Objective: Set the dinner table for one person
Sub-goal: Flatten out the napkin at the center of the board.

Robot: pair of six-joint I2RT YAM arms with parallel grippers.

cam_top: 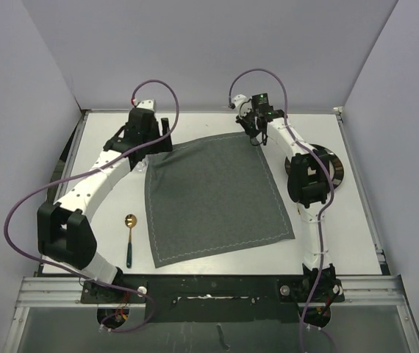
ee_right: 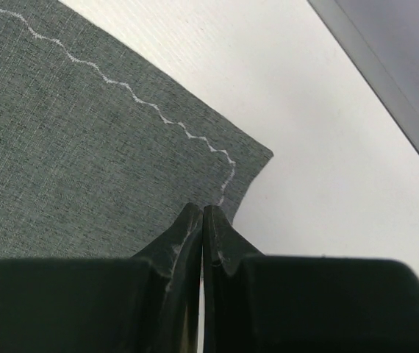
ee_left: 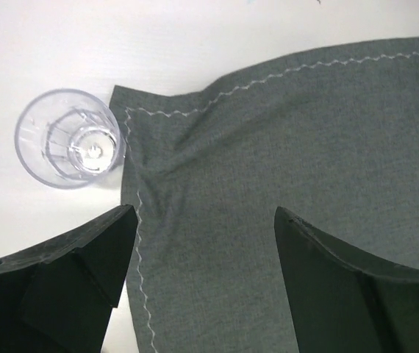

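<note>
Glass (ee_left: 70,138): just beside placemat (cam_top: 213,195) far-L corner.
Spoon (cam_top: 130,239): L of placemat, nr near corner.
Dark disc (cam_top: 339,170): R of placemat.
Open room: placemat middle.

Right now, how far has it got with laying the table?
Early. The placemat lies spread on the table. The right hand pinches its far corner; the left hand hangs open over the other, apparently straightening it. The spoon, glass and dark plate sit beside the placemat, not yet placed.

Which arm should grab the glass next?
Probably left. The left gripper, open, hangs right beside the glass; the right gripper is pinched shut on the placemat at another corner.
</note>
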